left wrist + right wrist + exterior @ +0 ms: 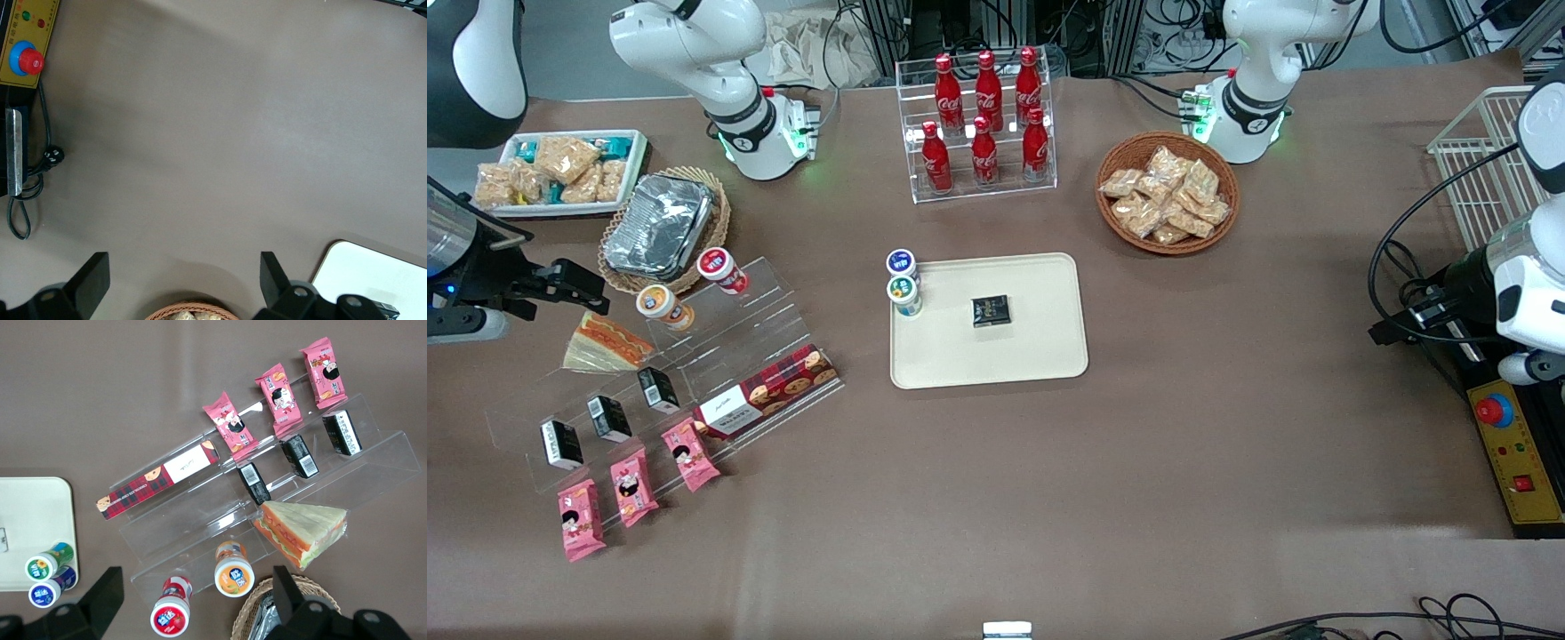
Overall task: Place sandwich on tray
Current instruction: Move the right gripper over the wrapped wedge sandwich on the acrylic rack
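On the clear stand, your sandwich [605,342] is lying just below and nearer the camera than your gripper [574,286], fingers apart, tray [1040,356] waiting mid-table.

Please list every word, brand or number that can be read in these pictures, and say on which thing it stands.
"Coca-Cola": on the red bottles in the clear rack.
Labels on the cookie box, pink snack packets, small cups and black boxes: too small to read.
Sandwich, tray, gripper: no text seen.
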`<state>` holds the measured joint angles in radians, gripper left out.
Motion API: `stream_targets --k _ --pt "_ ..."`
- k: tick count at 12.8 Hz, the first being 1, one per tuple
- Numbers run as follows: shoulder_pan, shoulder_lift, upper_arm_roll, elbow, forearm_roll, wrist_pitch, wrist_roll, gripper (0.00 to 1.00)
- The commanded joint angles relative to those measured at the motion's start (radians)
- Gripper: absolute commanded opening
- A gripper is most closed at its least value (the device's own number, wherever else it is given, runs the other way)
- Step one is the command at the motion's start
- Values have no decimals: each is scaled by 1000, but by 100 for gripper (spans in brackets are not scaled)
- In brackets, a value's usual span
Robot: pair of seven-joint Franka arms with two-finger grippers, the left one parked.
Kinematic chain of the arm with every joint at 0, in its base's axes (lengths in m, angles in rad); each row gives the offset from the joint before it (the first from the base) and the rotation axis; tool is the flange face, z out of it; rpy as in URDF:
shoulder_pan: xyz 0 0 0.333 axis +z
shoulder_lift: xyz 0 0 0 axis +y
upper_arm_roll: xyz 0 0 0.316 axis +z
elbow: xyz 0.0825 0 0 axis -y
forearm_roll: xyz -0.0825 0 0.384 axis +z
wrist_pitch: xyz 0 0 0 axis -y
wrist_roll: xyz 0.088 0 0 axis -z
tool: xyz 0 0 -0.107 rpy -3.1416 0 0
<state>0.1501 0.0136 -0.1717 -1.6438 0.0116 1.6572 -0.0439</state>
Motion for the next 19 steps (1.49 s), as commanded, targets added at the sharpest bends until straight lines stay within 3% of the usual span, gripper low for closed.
stream_targets --k 1,6,11,14,19 --pt "-3 6 8 24 -10 -2 6 99" --pt "-6 0 8 24 -9 -14 -52 99" --pt "-84 -4 1 22 -19 -50 -491 99" --pt "-184 6 8 6 -19 -48 -875 99" --pt "-239 51 6 -57 -56 80 -1394 99"
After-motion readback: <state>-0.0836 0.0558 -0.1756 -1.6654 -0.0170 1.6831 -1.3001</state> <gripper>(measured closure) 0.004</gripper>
